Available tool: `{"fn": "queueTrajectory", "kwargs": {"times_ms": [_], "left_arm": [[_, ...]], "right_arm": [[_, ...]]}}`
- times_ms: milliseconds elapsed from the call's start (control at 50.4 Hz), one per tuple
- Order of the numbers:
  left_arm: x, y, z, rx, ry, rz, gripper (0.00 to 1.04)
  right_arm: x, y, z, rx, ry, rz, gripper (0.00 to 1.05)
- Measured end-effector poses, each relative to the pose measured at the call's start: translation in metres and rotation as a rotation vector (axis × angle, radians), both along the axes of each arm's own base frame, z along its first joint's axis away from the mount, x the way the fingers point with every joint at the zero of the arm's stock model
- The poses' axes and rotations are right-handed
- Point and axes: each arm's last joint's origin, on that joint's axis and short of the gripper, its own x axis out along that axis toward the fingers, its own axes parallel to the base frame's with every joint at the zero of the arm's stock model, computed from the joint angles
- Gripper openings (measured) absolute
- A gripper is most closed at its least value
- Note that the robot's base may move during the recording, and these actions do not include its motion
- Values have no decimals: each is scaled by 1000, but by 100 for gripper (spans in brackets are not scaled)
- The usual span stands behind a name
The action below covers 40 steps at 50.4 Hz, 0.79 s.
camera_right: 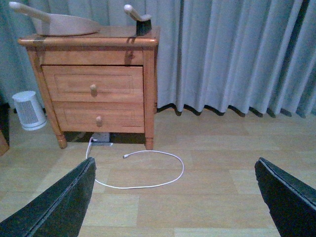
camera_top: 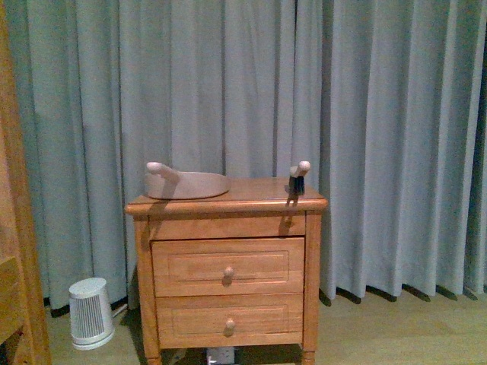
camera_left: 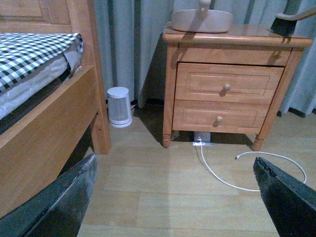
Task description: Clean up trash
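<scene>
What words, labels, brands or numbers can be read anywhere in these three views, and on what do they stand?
None can be read in any view.
Dustpan, brush and nightstand: plain surfaces, no print visible.
White slatted appliance on the floor: no label shows.
Socket block under the nightstand: too small and blurred to tell whether it bears any marking.

Dim, bluish-green light filled all three views, and the front view was grainy and soft. The two-drawer wooden nightstand [camera_top: 228, 266] cast a dark shadow on the pale wooden floor [camera_right: 222, 163] beneath. The left gripper [camera_left: 174, 160] and right gripper [camera_right: 174, 160] showed as near-black, featureless fingers.
</scene>
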Motion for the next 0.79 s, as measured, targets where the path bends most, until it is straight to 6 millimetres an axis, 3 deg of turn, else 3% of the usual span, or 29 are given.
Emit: {"fn": "queueTrajectory", "kwargs": {"times_ms": [793], "left_arm": [[0, 0, 0, 0, 0, 0, 97]], "right_arm": [[0, 0, 0, 0, 0, 0, 97]]}}
